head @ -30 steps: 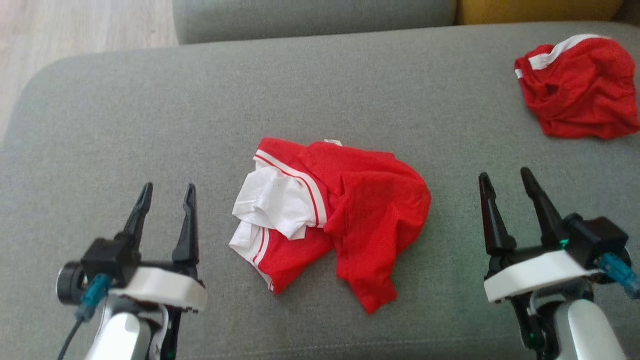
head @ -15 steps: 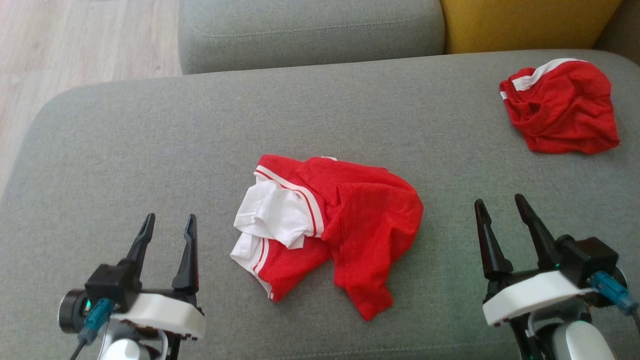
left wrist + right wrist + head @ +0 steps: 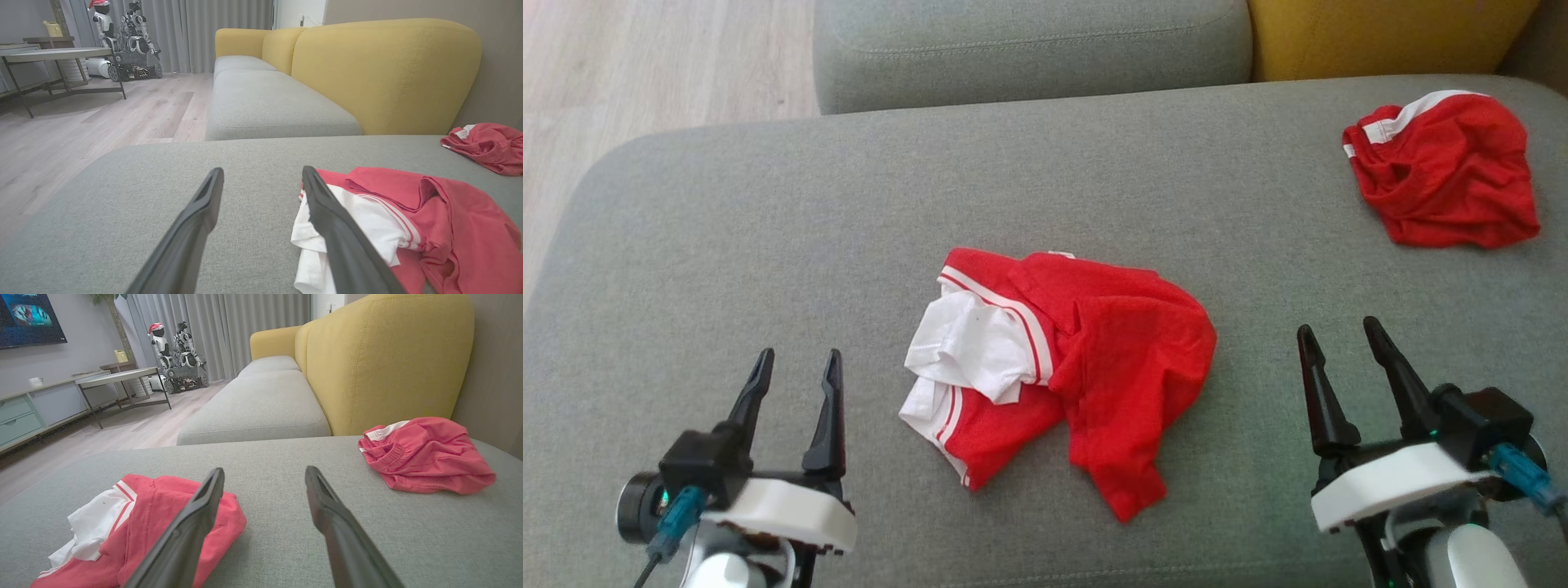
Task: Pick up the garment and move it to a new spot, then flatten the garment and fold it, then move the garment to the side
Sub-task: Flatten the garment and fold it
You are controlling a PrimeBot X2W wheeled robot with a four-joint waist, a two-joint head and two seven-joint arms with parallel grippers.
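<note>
Over on the left gripper (image 3: 799,355): two long black fingers (image 3: 828,408) tapering to points, set in a boxy black block on a rounded white shell (image 3: 784,510). A teal plug (image 3: 678,508) with a dark cable sits beside a round black cap (image 3: 634,508). The right gripper (image 3: 1339,327) has the same build, with a tiny green light (image 3: 1432,431) and a pale silvery forearm (image 3: 1474,559) below.

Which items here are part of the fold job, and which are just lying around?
Job: crumpled red-and-white garment, mid-cushion; left gripper, right gripper, both open; grey sofa cushion.
Lying about: second red garment, far right; yellow backrest; background robot; table.
</note>
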